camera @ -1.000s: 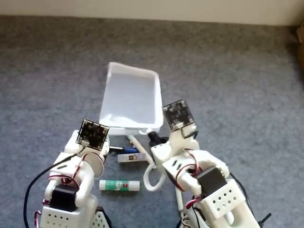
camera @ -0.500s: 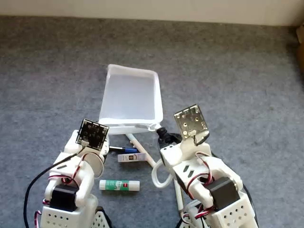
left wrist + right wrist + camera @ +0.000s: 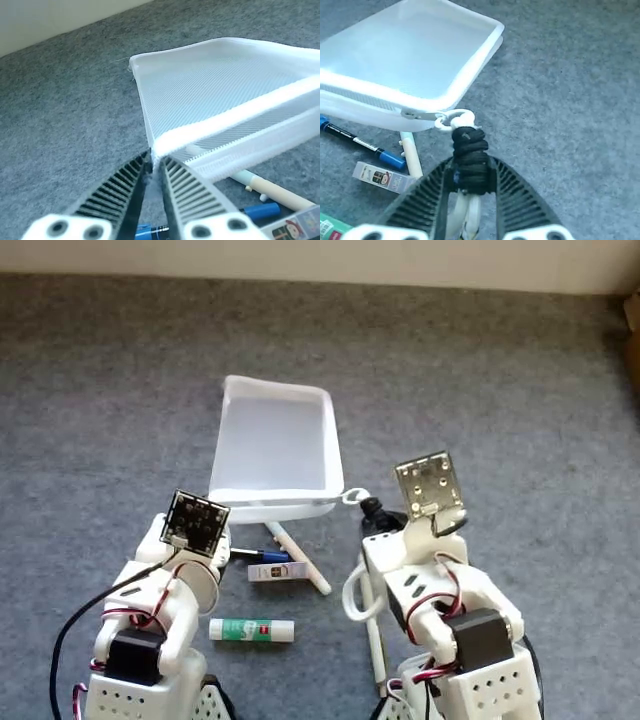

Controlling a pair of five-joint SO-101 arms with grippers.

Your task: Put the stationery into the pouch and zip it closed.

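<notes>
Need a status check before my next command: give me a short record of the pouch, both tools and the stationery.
pouch: white mesh, lying on the grey carpet, nothing seen inside
left tool: shut on a near corner of the pouch
right tool: shut on the black cord tied to the zipper ring, at the other near corner
outside the pouch: pen, blue marker, small box, glue stick
zipper: cannot tell whether it is open

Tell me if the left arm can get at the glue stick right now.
Probably not yet: the left gripper is shut on the pouch corner and would have to let go first. The glue stick itself lies uncovered on the carpet near that arm's base.
</notes>
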